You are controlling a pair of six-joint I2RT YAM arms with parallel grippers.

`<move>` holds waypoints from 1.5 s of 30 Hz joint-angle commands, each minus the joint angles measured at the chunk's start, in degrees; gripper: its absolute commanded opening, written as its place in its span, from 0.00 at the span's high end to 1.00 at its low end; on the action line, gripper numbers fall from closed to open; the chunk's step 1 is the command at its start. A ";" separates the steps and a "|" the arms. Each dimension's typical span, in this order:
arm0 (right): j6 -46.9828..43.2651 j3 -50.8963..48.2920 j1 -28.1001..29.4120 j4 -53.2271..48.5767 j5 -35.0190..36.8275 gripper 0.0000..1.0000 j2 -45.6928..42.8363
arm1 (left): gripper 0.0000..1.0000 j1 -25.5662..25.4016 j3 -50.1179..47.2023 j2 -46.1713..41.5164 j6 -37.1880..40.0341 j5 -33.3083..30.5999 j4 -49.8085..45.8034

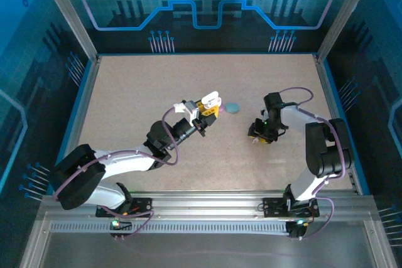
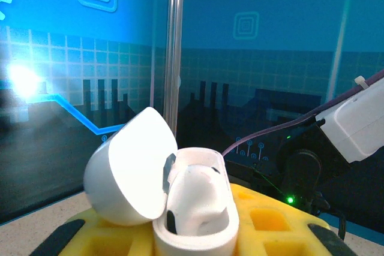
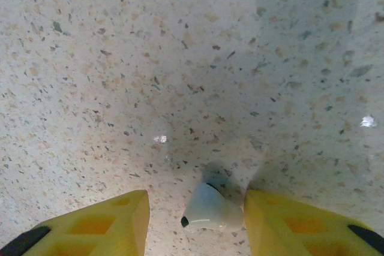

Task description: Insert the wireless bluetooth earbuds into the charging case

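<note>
- My right gripper (image 3: 195, 203) stands part-open astride the earbud (image 3: 211, 211), which lies crosswise on the table, touching one finger.
- My left gripper (image 1: 209, 107) clamps the open charging case (image 2: 198, 208).

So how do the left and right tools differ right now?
The left tool is shut on the open white charging case; the right tool has its jaws apart with a white earbud between them on the table, unclamped. The left tool points roughly level toward the enclosure wall; the right tool points down at the table. Both have yellow fingers.
</note>
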 commanded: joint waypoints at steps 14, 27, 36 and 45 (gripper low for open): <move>-0.84 1.65 2.53 4.09 -6.08 0.59 -0.11 | 0.78 0.07 -0.38 -1.12 0.21 -1.01 1.57; -1.63 4.33 5.29 2.05 -3.93 0.58 2.07 | 0.77 0.08 -0.66 -1.74 0.56 -1.32 1.34; -3.34 4.66 5.21 -0.29 -1.07 0.58 1.07 | 0.77 0.01 -0.58 -1.58 0.47 -1.26 1.32; -2.77 4.35 5.69 1.01 -2.55 0.62 4.58 | 0.78 0.01 -0.57 -1.65 0.35 -1.18 1.35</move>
